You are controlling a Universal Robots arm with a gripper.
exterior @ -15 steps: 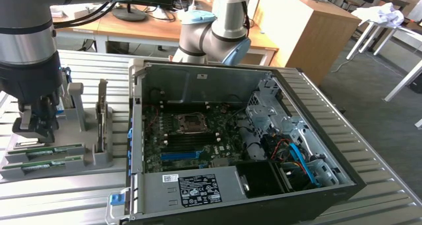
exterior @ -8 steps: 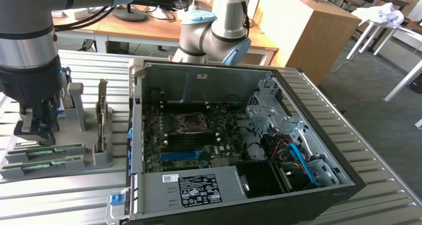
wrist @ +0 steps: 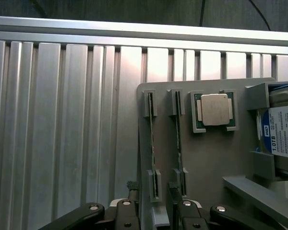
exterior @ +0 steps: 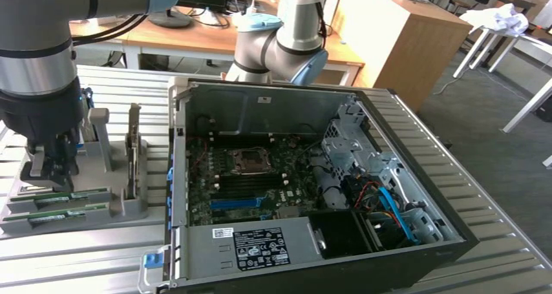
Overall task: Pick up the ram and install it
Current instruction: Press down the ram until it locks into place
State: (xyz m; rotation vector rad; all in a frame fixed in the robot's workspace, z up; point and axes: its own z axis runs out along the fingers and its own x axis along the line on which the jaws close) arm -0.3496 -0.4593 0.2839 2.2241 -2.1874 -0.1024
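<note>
Black gripper (wrist: 153, 197) linkages sit closest to the wrist camera, the fingers (wrist: 174, 194) part open and gripping nothing, 1 on each side of the ram (wrist: 152, 139). That ram stands on edge in a slot of the grey holder (wrist: 206, 163), clipped at both ends, with a second ram stick (wrist: 178, 139) in the slot just beside it. Further along the same holder a processor (wrist: 215, 109) lies flat in a square pocket, and a hard drive (wrist: 283, 136) with a white-blue label sits in a bracket beyond it. The holder rests on the ribbed metal table (exterior: 103, 262) at the exterior view's left, with a grey upright card (exterior: 134, 148) standing in its side nearest the open computer case (exterior: 435, 242). Inside the case lie the motherboard (exterior: 250, 184) with its processor socket (exterior: 250, 159), blue cables (exterior: 388, 200) and, along the near wall, a labelled power supply (exterior: 250, 245)
</note>
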